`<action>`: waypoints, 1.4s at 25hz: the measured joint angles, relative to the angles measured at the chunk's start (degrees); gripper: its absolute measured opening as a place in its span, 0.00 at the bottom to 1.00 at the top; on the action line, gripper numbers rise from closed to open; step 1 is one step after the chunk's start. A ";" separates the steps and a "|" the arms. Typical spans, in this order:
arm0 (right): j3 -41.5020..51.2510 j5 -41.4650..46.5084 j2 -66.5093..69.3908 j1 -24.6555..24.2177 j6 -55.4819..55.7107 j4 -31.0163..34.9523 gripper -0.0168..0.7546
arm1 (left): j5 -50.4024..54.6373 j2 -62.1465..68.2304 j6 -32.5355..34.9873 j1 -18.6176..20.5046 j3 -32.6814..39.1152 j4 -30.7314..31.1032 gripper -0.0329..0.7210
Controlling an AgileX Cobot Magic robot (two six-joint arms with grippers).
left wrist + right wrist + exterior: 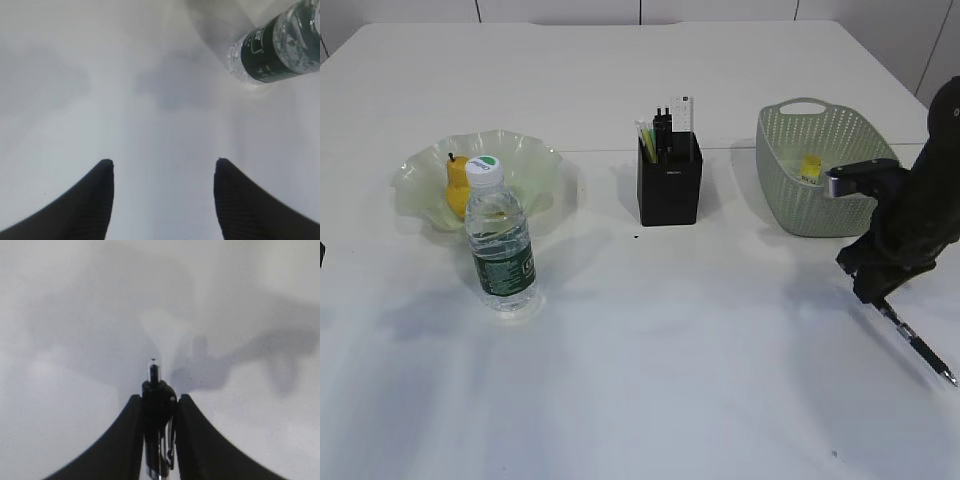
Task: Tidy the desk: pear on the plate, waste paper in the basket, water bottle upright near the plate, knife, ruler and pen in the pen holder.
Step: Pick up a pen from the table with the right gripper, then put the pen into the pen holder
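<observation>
The yellow pear (457, 185) lies in the pale green ruffled plate (532, 160). The water bottle (500, 245) stands upright just in front of the plate and also shows in the left wrist view (275, 47). The black pen holder (669, 190) holds the clear ruler (685, 115) and several dark and green sticks; I cannot tell which is the knife. The waste paper (811, 166) lies in the sage-green basket (790, 195). My right gripper (870, 282) (158, 396) is shut on a black pen (920, 350) (153, 371) over the desk. My left gripper (163, 162) is open and empty.
The white desk (670, 350) stretches in front of the holder. The basket stands just behind and to the left of my right arm. The pen's free end points toward the desk's right front edge.
</observation>
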 joint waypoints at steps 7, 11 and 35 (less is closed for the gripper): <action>-3.21 2.87 -3.75 0.28 -10.28 16.11 0.21 | -0.32 0.00 0.00 0.00 0.00 0.10 0.64; -7.59 3.12 -4.56 2.99 -14.19 22.92 0.21 | -0.32 0.00 0.00 0.00 0.00 0.10 0.64; -29.77 -26.04 8.13 14.28 -31.61 49.49 0.21 | -0.32 0.00 0.00 0.00 0.00 0.10 0.64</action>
